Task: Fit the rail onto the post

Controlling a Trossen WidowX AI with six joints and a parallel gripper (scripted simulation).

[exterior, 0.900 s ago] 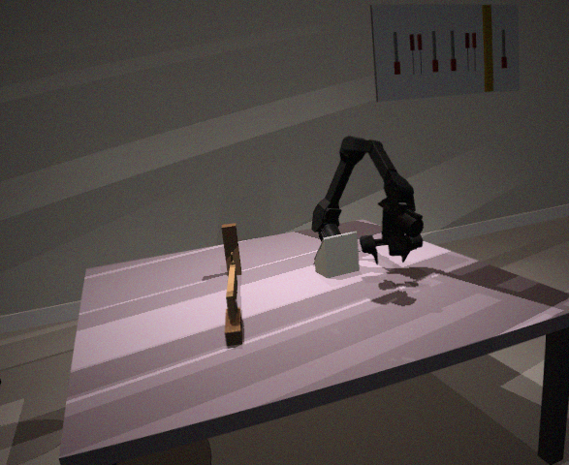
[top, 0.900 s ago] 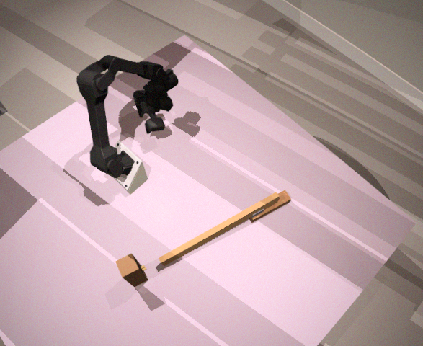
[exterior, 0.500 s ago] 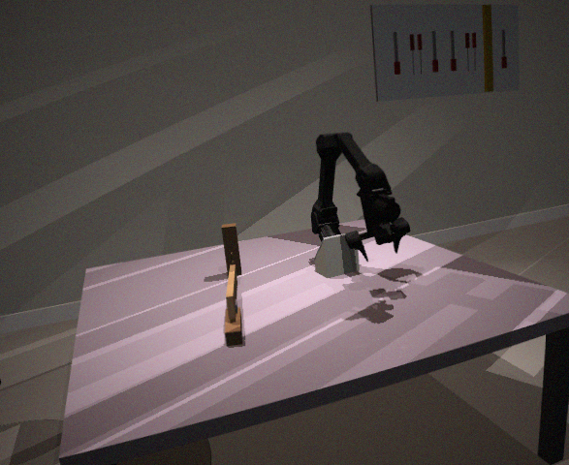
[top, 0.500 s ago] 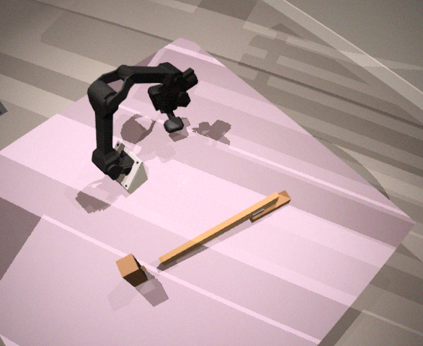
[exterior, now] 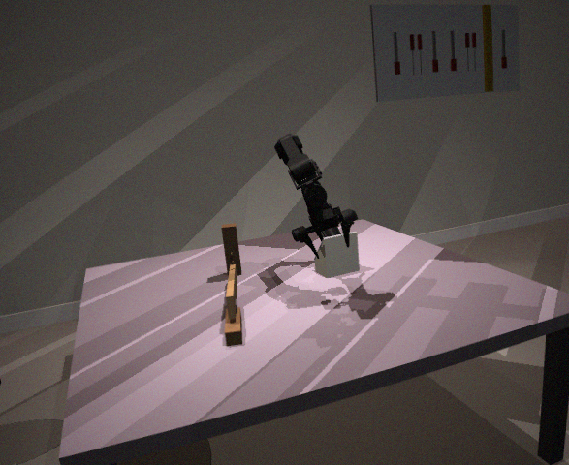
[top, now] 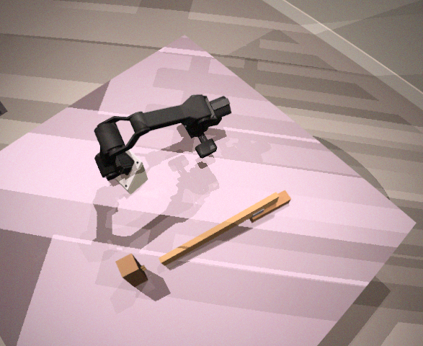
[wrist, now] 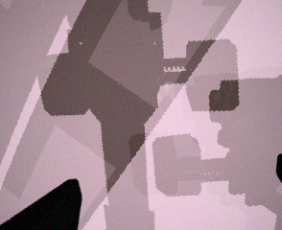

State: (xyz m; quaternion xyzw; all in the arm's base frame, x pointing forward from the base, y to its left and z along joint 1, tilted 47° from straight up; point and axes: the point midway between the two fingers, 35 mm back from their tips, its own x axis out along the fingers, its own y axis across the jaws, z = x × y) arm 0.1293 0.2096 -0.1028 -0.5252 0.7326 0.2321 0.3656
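Observation:
The long wooden rail [top: 218, 229] [exterior: 231, 294] slants from the low footboard block [top: 285, 197] [exterior: 233, 336], where its far end rests, down to its near end low at the table. That near end lies a short gap from the short post [top: 127, 264] [exterior: 231, 247] and is apart from the pegs [top: 143, 268], which stick out toward the rail. The holes in the rail's end cannot be seen. My gripper [exterior: 332, 250] [wrist: 179, 176] is open and empty above the table, well to the side of the rail. Neither rail nor post shows in the wrist view.
The pale base block [top: 138, 179] [exterior: 341, 258] of the arm stands on the pink table [top: 278, 316] [exterior: 139, 400], to the side of the post and rail. Shadows of the arm fall across the table. A tool board [exterior: 444, 15] hangs on the wall behind.

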